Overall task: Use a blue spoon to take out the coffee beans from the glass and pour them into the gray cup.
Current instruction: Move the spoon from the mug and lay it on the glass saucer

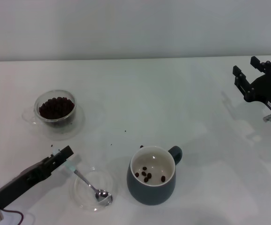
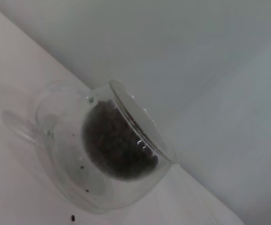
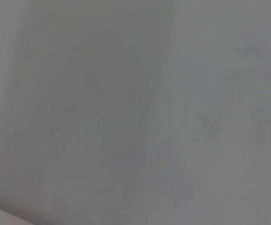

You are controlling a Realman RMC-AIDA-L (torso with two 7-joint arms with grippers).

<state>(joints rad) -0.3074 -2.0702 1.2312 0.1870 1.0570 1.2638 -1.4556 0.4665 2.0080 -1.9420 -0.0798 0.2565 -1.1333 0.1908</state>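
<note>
The glass (image 1: pixel 55 110), clear and full of coffee beans (image 1: pixel 56 107), stands at the far left; it also shows in the left wrist view (image 2: pixel 65 154) with its beans (image 2: pixel 116 145). The gray cup (image 1: pixel 151 190) stands in front of the middle, handle to the far right, with several beans (image 1: pixel 146 175) inside. The blue spoon (image 1: pixel 84 180) lies slanted, its metal bowl resting in a shallow clear dish (image 1: pixel 79 197). My left gripper (image 1: pixel 63 157), low at the front left, is opening beside the spoon's pale blue handle end. My right gripper (image 1: pixel 246 66) is open and parked at the far right.
A few loose beans (image 1: pixel 125 131) lie scattered on the white table between the glass and the cup. The dish sits just left of the cup. The right wrist view shows only a blank pale surface.
</note>
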